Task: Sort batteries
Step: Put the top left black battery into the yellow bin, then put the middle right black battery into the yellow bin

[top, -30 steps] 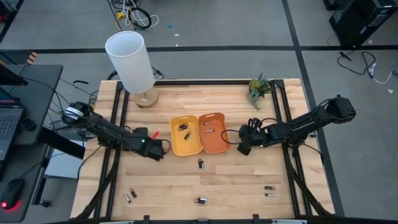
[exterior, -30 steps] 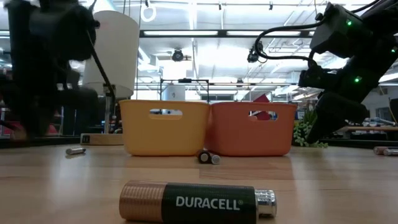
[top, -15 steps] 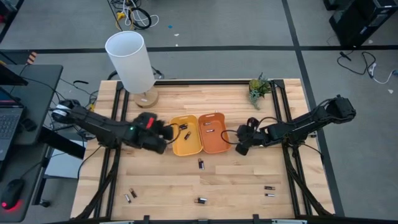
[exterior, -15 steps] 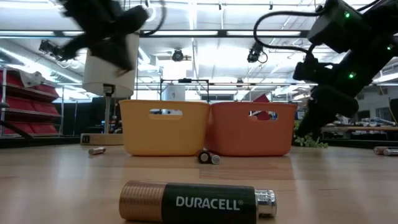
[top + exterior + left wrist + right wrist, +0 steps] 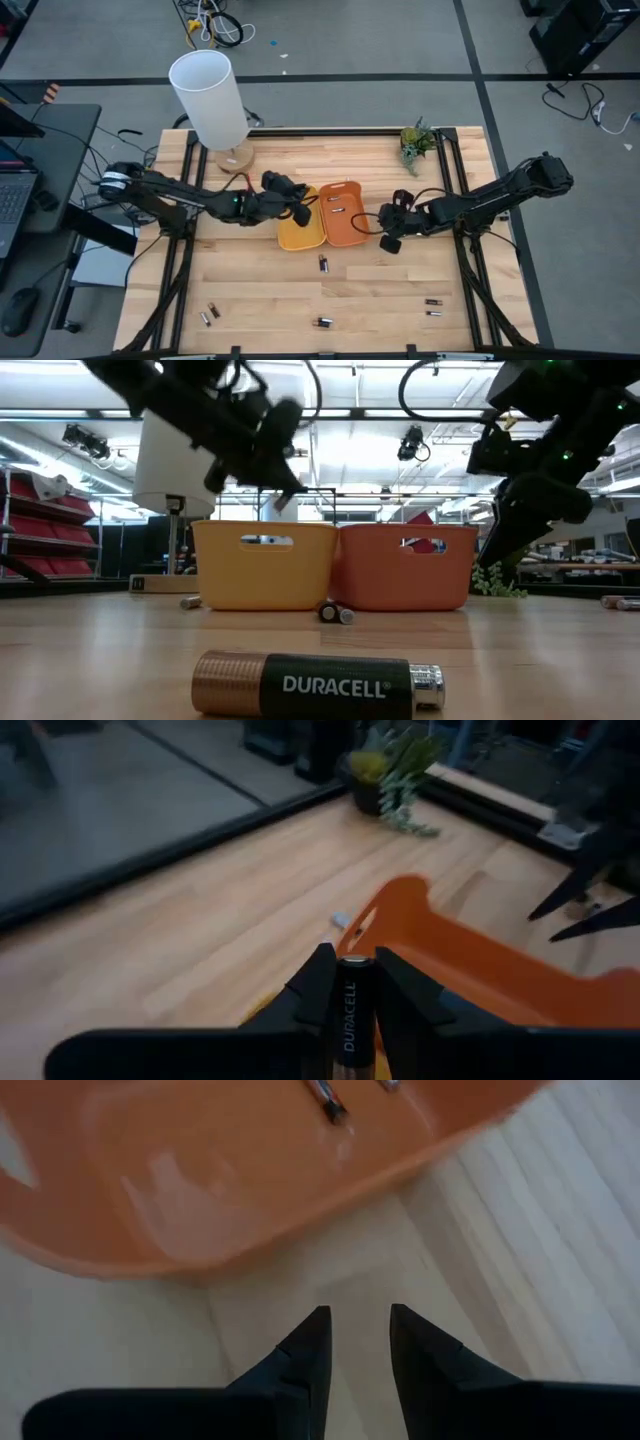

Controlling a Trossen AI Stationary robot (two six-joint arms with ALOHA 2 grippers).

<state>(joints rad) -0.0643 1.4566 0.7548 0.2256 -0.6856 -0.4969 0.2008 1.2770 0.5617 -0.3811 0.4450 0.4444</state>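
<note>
My left gripper (image 5: 300, 211) hovers over the yellow tray (image 5: 312, 240), shut on a black-and-copper battery (image 5: 350, 1010); in the low view it hangs above that tray (image 5: 281, 472). My right gripper (image 5: 388, 240) is low beside the orange tray's (image 5: 352, 238) near right corner, open, with bare wood between its fingers (image 5: 358, 1342). Batteries lie in the yellow tray (image 5: 296, 205) and in the orange tray (image 5: 336, 211). Loose batteries lie on their sides on the table (image 5: 323, 263), (image 5: 322, 323), (image 5: 208, 316), (image 5: 433, 307). My left gripper pinches the battery between its two fingers, and the battery lies along them, its label (image 5: 350, 1015) facing the camera. One end (image 5: 352, 961) shows at the fingertips. The battery is lifted clear, above the yellow tray, with the fingers slanting down from the table's left.
A white lamp (image 5: 210, 95) stands at the far left on a wooden base (image 5: 236, 158). A small plant (image 5: 416, 140) sits at the far right. Dark rails run along both table sides (image 5: 190, 180). A big battery (image 5: 318, 685) lies close to the low camera.
My left gripper has risen from the table left of the yellow tray and swung right and toward the far edge, ending above that tray. In the low view a loose battery left of the yellow tray has rolled toward it.
</note>
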